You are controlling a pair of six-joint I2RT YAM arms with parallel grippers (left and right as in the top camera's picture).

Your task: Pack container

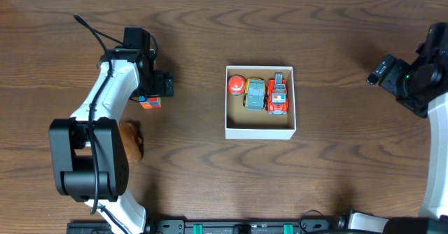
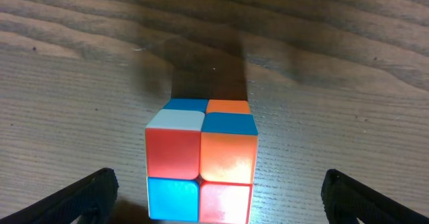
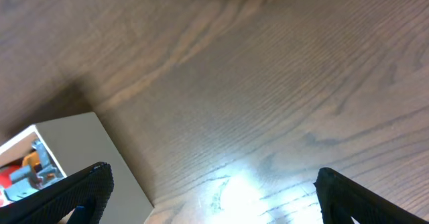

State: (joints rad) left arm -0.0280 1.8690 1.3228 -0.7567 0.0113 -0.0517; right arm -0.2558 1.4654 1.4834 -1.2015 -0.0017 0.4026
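Note:
The container point(image 1: 260, 130), a square white-walled box with a tan bottom, sits at the table's middle. It holds a red round toy point(image 1: 236, 84), a grey-green toy car point(image 1: 256, 95) and a red toy truck point(image 1: 278, 96). A small colour cube point(image 1: 150, 103) lies on the table at the left. My left gripper point(image 1: 155, 92) is open above it; in the left wrist view the cube point(image 2: 201, 163) stands between the spread fingers point(image 2: 218, 197), untouched. My right gripper point(image 3: 214, 194) is open and empty at the far right. The container's wall point(image 3: 80, 150) shows in the right wrist view.
A brown furry toy point(image 1: 133, 139) lies beside the left arm's base at the lower left. The right arm point(image 1: 420, 80) is at the table's right edge.

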